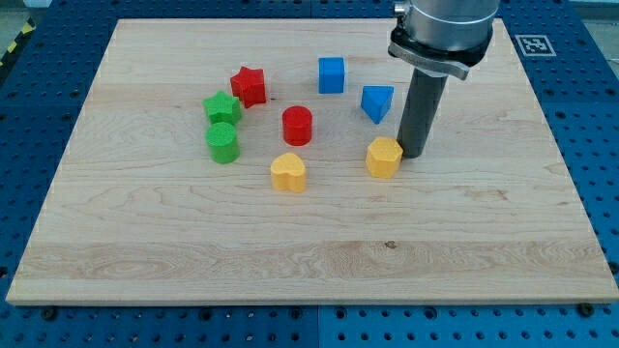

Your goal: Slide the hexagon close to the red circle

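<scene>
- The yellow hexagon [384, 157] sits right of the board's centre, nearer the top edge than the bottom.
- My tip [414, 155] stands just beside its right side, touching or nearly so; I cannot tell which. There are no fingers to open or close: the rod is bare and holds nothing.
- That placement suits the job, I judge: the red circle [297, 126] lies to the hexagon's left and a little toward the top edge, so a push from the right sends it that way.
- The yellow heart [288, 172] lies near the path, just below the circle; too low a push could knock it.
- The blue triangle [377, 102] and blue cube [332, 74] sit toward the top edge, apart from the path.
- The red star [249, 86], green star [221, 107] and green cylinder [222, 142] cluster beyond the circle, toward the left edge.
</scene>
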Robot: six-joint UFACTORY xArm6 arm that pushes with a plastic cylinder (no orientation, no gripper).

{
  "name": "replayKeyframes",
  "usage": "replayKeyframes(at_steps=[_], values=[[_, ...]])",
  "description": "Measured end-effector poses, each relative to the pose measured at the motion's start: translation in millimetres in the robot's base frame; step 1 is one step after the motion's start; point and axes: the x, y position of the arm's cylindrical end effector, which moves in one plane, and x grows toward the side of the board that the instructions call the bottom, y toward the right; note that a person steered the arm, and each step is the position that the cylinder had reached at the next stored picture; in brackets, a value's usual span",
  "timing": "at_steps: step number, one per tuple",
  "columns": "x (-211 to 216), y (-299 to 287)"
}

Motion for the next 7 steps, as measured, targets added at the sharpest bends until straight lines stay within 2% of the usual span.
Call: replayKeyframes(at_steps=[1,3,5,7], values=[[10,23],[33,23],[33,-12],[33,-20]])
